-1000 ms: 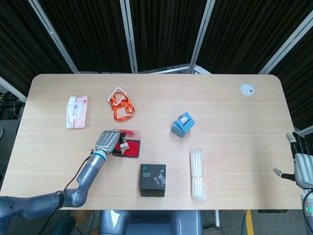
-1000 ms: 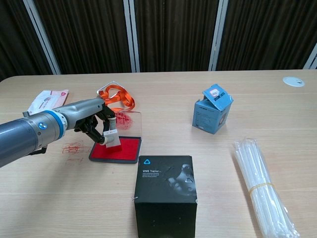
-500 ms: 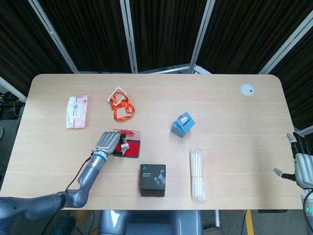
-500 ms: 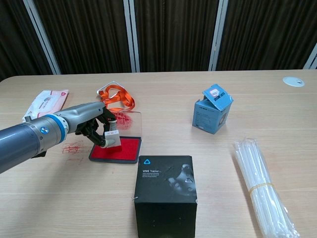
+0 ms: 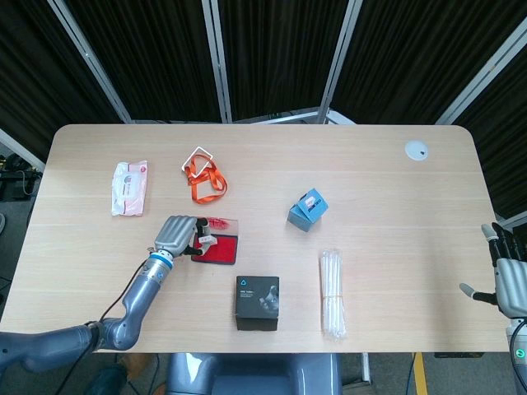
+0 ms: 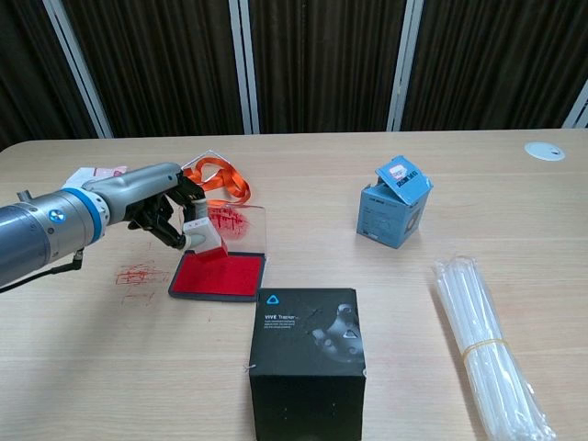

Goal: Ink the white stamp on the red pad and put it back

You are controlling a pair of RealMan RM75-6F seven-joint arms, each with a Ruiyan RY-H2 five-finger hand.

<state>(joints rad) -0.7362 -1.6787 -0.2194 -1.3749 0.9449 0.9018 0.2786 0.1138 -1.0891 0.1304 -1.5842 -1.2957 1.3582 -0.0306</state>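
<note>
The white stamp is held in my left hand, lifted a little above the left end of the red ink pad. The pad's clear lid stands open behind it, smeared with red. Red stamp marks show on the table left of the pad. My right hand hangs at the table's right edge in the head view with fingers spread and nothing in it.
A black box stands just in front of the pad. An orange lanyard lies behind it, a tissue pack far left. A blue box and a bundle of clear straws lie to the right.
My left hand has lifted the stamp off the red pad and drawn it up and to the left. The right hand has stayed still.
</note>
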